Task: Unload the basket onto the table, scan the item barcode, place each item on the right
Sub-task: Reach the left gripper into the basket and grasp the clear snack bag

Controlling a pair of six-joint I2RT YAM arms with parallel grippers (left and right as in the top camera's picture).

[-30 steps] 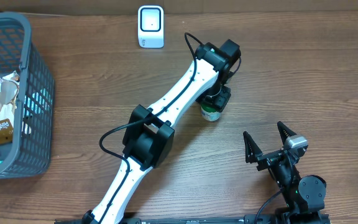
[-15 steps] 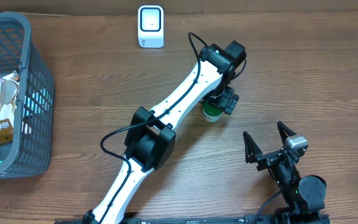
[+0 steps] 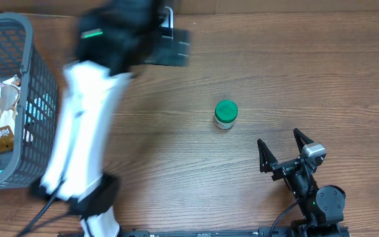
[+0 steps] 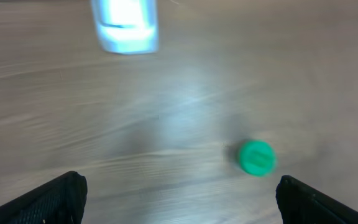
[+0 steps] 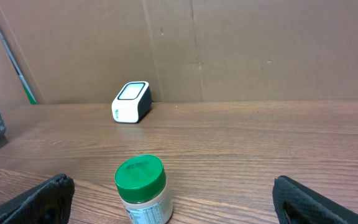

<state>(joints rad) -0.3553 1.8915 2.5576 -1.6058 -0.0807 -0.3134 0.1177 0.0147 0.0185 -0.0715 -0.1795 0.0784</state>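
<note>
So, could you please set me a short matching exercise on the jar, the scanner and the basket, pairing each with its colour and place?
Things:
1. jar
2. scanner
3. basket

Descriptions:
A. white, at the far back
B. grey mesh, at the far left
C. green-lidded, upright, near the middle

Pairs: 1-C, 2-A, 3-B

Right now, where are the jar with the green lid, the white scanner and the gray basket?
jar (image 5: 140,172): right wrist view, on its green lid.
white scanner (image 5: 131,101): right wrist view, on the middle of its casing.
gray basket (image 3: 41,112): overhead view, on its mesh side wall.
</note>
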